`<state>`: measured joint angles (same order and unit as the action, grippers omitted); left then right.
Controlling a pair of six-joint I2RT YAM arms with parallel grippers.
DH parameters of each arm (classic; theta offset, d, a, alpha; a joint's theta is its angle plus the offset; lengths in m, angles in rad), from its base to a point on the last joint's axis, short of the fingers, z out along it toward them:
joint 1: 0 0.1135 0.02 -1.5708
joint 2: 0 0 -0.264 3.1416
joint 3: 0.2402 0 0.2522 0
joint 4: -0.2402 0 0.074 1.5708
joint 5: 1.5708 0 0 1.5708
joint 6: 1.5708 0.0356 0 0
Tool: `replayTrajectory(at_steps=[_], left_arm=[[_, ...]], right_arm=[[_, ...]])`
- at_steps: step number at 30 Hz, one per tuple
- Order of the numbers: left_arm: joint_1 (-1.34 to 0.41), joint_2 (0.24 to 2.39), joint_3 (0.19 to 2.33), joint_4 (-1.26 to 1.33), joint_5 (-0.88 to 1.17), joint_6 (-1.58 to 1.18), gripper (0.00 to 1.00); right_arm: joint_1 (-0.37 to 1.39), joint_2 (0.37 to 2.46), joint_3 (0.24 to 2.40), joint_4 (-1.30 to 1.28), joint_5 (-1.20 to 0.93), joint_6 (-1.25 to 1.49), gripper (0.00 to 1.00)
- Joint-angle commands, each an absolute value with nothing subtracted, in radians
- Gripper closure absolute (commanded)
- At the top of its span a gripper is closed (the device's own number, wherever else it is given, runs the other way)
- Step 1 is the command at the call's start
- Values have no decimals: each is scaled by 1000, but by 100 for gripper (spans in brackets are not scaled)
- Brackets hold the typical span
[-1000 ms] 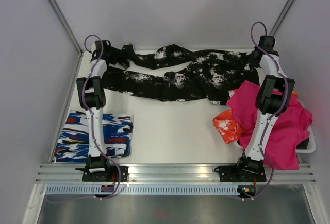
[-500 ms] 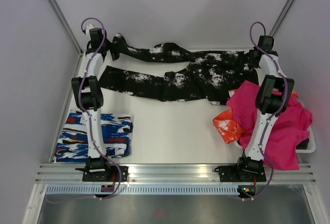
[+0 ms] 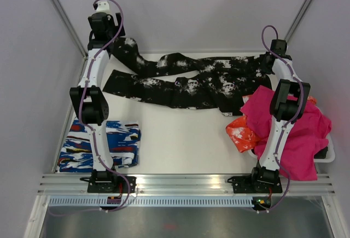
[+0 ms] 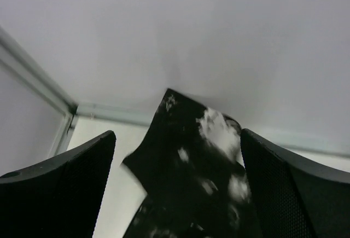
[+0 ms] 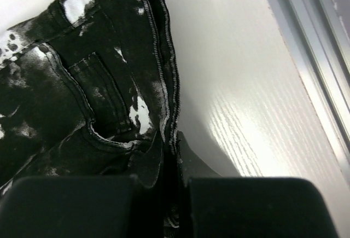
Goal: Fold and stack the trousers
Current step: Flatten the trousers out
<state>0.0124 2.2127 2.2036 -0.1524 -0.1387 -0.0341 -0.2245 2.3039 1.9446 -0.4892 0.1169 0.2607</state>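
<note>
At the front of the white surface (image 3: 180, 145) lies a folded blue, white and red cloth (image 3: 101, 142). The long black trousers with white splashes (image 3: 191, 85) lie stretched along the far side, not folded yet. The right hand (image 5: 162, 179) pinches their waist tight, and the left hand (image 4: 175, 139), up in the far corner, is wide open and holds nothing.

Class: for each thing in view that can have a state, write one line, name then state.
trousers: unfolded, stretched full length
left hand: open, raised
right hand: shut on the trousers' waist end
striped garment: folded
magenta cloth: crumpled
orange cloth: crumpled
</note>
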Motion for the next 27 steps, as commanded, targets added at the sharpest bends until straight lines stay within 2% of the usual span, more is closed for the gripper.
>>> replayTrajectory(at_steps=[1,3,7,16,20,22,25,26,27], left_arm=[[41,2213,2184,-267,-257,-70,0],[67,2240,2227,-343,-270,-176,0],[178,2286,2261,-448,-149,-467,4],[213,2430,2278,-451,-29,-578,17],[210,2467,2258,-388,50,-614,34],[203,2493,2263,-373,60,-632,46],[198,2517,2267,-362,61,-663,55],[196,2519,2266,-368,57,-672,63],[195,2520,2263,-377,51,-689,65]], right_arm=[[-235,2278,1991,-498,189,242,100],[-235,2284,2005,-506,205,233,100],[-238,2290,2019,-517,241,222,100],[-255,2316,2057,-563,272,195,100],[-250,2327,2062,-539,162,170,100],[-239,2341,2068,-511,135,158,100],[-224,2381,2132,-512,124,149,100],[-218,2390,2170,-506,124,149,100],[-218,2401,2187,-502,126,152,100]])
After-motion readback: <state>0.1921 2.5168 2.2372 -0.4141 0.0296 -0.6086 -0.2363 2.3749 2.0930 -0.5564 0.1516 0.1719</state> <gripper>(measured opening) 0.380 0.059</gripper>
